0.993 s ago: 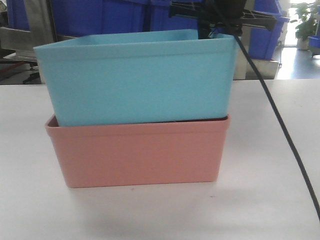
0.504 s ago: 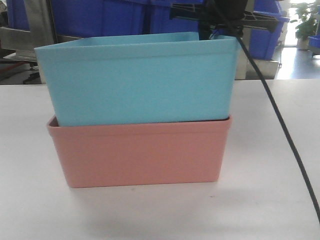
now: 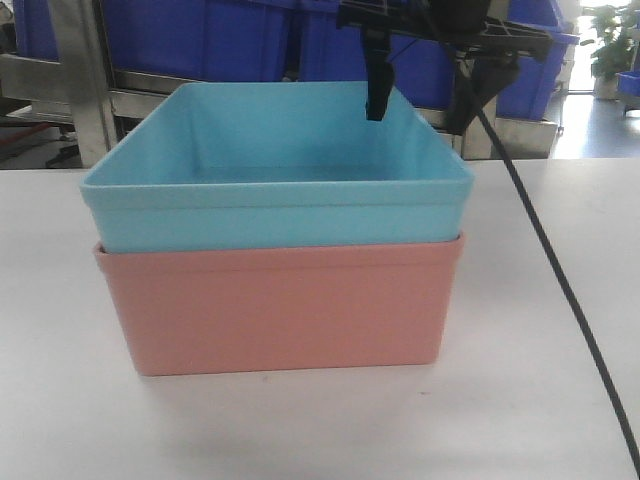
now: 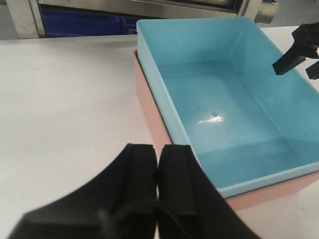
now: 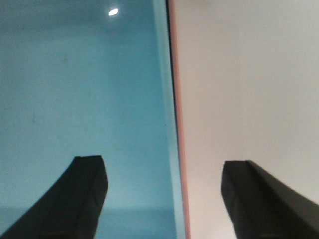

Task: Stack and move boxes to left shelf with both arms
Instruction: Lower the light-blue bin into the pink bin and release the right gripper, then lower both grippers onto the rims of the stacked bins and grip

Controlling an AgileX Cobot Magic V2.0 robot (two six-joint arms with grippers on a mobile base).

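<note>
Only the left wrist view shows the left claw (image 4: 158,149) closed; the right claw (image 5: 164,164) hangs spread astride the sky-blue bin (image 5: 75,74) rim.

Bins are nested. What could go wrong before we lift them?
The right pincer is open astride the side wall of the blue bin; gripping high, it may lift only that one out of the pink bin. The left pincer is shut, holding nothing, so a one-sided lift could tilt the stack.

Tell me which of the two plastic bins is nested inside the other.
The light blue bin: it sits inside the salmon-pink bin, its rim above the pink one's, while the pink bin rests directly on the white table.
</note>
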